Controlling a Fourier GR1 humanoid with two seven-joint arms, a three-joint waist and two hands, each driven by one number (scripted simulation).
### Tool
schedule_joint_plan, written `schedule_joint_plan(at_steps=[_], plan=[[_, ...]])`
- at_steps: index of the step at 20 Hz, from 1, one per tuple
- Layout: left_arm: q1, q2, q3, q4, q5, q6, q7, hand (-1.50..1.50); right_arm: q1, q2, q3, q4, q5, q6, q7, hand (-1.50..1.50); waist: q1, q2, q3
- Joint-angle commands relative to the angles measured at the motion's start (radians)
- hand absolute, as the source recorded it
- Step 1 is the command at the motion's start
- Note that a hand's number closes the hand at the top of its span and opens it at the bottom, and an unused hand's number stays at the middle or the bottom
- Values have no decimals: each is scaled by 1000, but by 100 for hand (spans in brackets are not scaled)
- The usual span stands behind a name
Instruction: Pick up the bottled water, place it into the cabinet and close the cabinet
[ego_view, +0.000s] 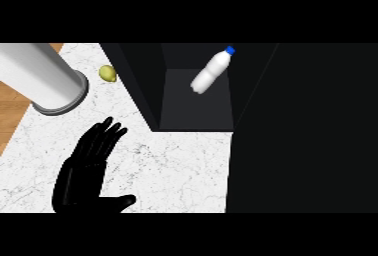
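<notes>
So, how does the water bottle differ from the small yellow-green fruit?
The water bottle is long, white and blue-capped; the fruit is small, rounded and yellow-green. The bottle lies tilted inside the dark cabinet, while the fruit sits outside on the marble counter, beside the grey cylinder. No hand touches either one.

White marble counter (177, 165) carries a yellow-green lemon (108, 73) and grey cylinder (40, 75), both beyond the left hand's fingertips (111, 127).
</notes>
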Motion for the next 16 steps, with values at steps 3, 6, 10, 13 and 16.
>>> schedule_joint_plan(at_steps=[3, 6, 10, 13, 16], plan=[[110, 72, 91, -78, 100, -59, 9, -150, -10, -59, 170, -212, 186, 50, 100, 150, -3, -6, -3], [166, 118, 133, -94, 131, -113, -6, -150, -84, -51, 229, -209, 200, 33, 157, 150, 21, -1, -6], [203, 136, 139, -114, 136, -119, -2, -150, -145, -74, 279, -222, 207, 32, 194, 150, 34, -8, -12], [232, 187, 199, -130, 175, -178, -8, -150, -143, -41, 370, -164, 178, -15, 229, 150, 43, 2, -10], [258, 218, 232, -135, 209, -216, 0, -150, -107, -19, 422, -135, 133, -62, 223, 150, 48, 3, -12]])
